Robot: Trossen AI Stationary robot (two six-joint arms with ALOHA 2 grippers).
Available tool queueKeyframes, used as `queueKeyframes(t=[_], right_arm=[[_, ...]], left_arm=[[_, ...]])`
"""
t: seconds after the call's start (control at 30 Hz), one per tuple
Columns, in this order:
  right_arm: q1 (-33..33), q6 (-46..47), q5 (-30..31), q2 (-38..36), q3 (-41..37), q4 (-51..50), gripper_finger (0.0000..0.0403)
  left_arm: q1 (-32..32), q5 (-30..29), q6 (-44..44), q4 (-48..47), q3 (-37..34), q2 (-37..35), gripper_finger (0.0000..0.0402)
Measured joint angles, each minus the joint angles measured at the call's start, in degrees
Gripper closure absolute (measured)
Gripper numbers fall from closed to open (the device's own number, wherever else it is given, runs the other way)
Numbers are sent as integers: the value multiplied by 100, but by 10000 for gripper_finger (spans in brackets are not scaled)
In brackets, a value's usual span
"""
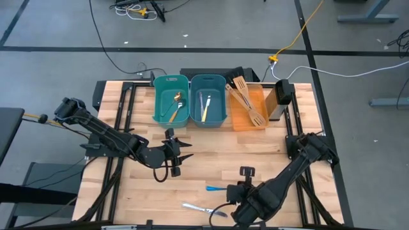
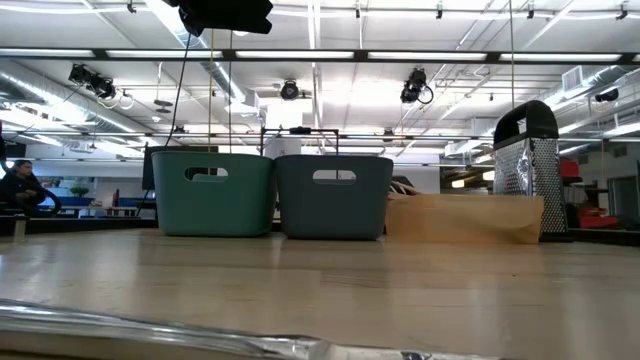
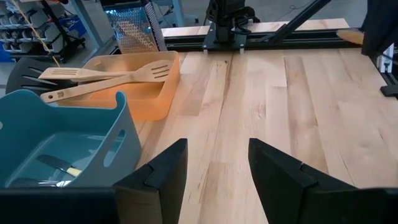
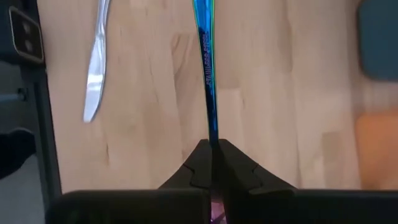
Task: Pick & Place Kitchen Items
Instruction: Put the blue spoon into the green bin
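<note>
My right gripper [image 1: 238,190] is at the table's near middle, shut on the blue-handled spoon [image 1: 216,188], whose handle [image 4: 207,68] runs straight away from the fingers. A silver knife [image 1: 200,208] lies flat on the table beside it and also shows in the right wrist view [image 4: 96,68]. My left gripper [image 1: 183,150] is open and empty over bare wood, left of centre. The left teal bin [image 1: 170,99] holds a gold spoon [image 1: 177,102]. The right teal bin [image 1: 208,100] holds cream-handled cutlery [image 1: 206,107]. Two wooden spatulas [image 3: 106,78] lie in the orange tray [image 1: 248,108]. My right gripper pinches the spoon's blue handle [image 4: 212,138] between its two fingertips. The handle runs on in line with the fingers, toward the table's left. A purple part [image 4: 217,213] shows farther back between the fingers. The spoon is clear of the table.
A metal grater [image 1: 281,96] stands right of the orange tray, at the back right. A black spatula [image 3: 28,68] lies past the tray. The two bins and the tray stand in a row along the far edge. Bare wood lies between them and the grippers.
</note>
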Motion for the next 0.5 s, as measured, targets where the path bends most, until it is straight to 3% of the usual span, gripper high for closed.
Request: queueKeyframes(t=[0.5], right_arm=[[-116, -440, 1324, -7, 700, -41, 387]], left_arm=[[2, 85, -41, 107, 0, 1, 225]])
